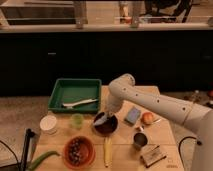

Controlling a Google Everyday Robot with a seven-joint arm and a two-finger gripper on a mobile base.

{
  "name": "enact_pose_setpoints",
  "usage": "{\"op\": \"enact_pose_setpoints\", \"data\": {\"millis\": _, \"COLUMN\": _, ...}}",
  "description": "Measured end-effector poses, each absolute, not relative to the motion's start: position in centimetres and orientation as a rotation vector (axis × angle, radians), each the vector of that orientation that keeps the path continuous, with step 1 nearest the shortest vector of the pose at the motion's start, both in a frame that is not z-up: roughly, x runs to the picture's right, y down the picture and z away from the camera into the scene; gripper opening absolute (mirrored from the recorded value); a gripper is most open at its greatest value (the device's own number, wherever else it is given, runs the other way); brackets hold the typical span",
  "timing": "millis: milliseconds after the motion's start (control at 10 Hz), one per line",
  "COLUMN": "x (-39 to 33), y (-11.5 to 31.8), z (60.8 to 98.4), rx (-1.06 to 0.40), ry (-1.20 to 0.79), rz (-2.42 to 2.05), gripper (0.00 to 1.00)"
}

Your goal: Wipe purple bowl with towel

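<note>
The purple bowl [106,125] sits on the wooden table [165,133], left of centre, dark inside. My gripper [103,119] is at the end of the white arm [150,102] that reaches in from the right. It is at the bowl's far rim, over its inside. A pale greyish patch at the gripper [101,120] may be the towel, but I cannot make it out for sure.
A green tray [75,94] with a white utensil stands behind the bowl. Near it are a small green cup [76,120], a white cup [48,123], a brown bowl [78,150], a banana [106,151], a blue sponge [133,115], an apple [148,118], a metal cup [139,140].
</note>
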State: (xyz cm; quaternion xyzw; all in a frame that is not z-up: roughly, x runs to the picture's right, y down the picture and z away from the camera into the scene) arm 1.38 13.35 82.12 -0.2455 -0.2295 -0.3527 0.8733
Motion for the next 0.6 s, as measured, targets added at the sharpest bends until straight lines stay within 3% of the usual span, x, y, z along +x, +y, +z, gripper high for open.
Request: {"op": "enact_pose_setpoints", "data": {"millis": 600, "x": -2.0, "y": 16.8, "z": 78.9, "rx": -0.528, "ry": -0.536, "rz": -0.875, "gripper": 0.02}}
